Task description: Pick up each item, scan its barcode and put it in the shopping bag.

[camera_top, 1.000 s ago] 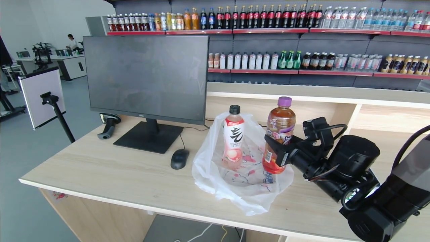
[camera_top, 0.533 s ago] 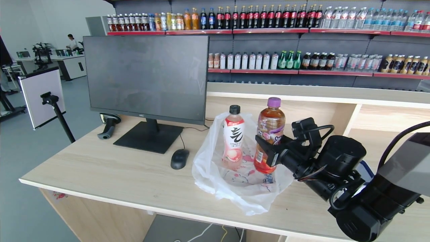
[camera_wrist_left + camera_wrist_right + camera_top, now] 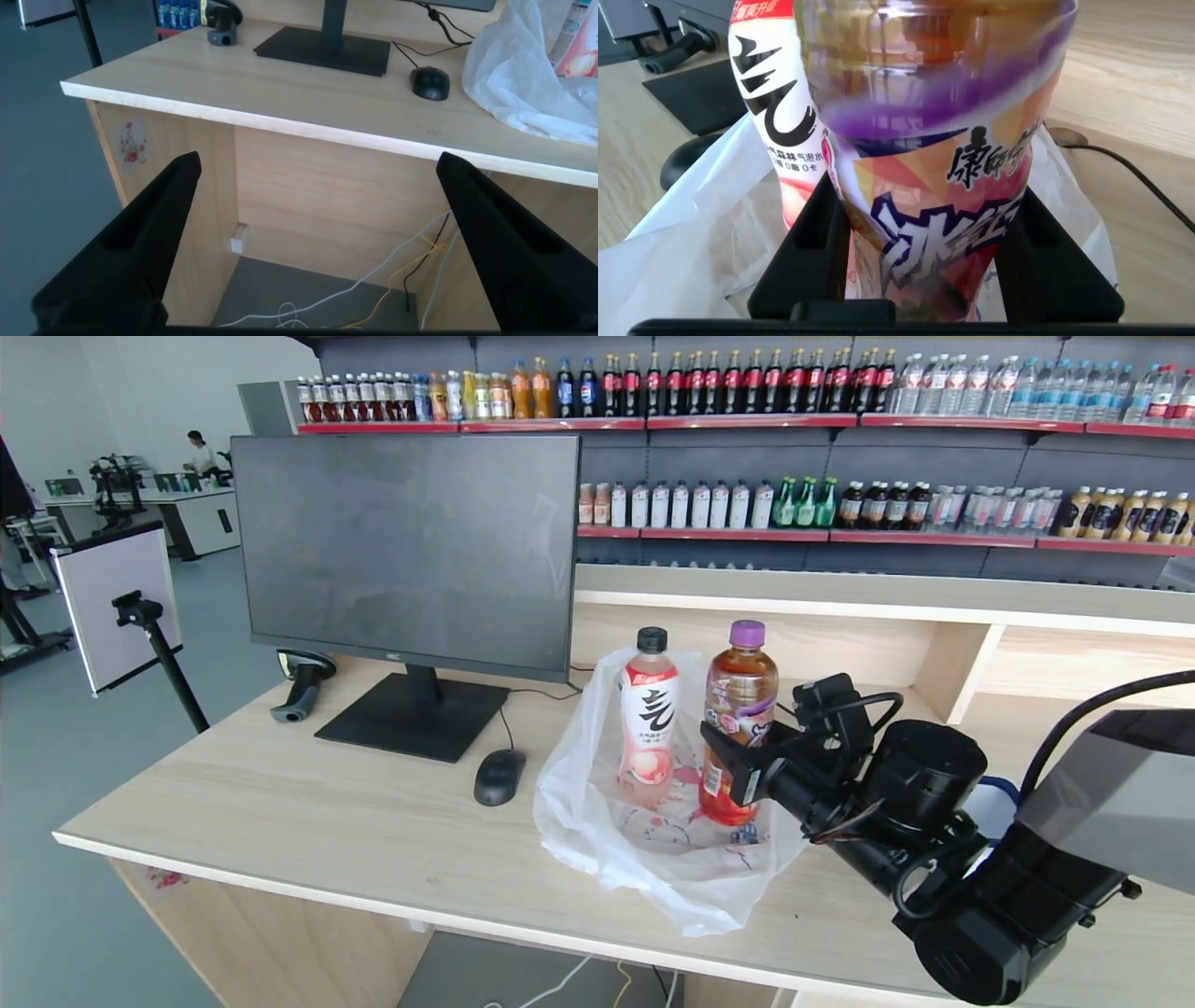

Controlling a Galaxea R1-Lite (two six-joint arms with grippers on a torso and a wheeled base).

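Wooden counter [image 3: 280, 803] fronts the scene, the left gripper [image 3: 318, 163] spread wide in front of its near edge. Farther in, the right gripper [image 3: 747, 761] clamps the purple-capped bottle [image 3: 740, 695] upright (inside the shopping bag [image 3: 681, 868]), just right of a pink bottle [image 3: 648, 728].

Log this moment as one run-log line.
right gripper: shut on purple-capped bottle | bottle: upright over shopping bag, beside pink bottle | left gripper: open, before table front

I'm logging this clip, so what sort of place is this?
Probably a shop checkout: shelves of drink bottles behind, a counter with a monitor and handheld scanner, and a shopping bag.
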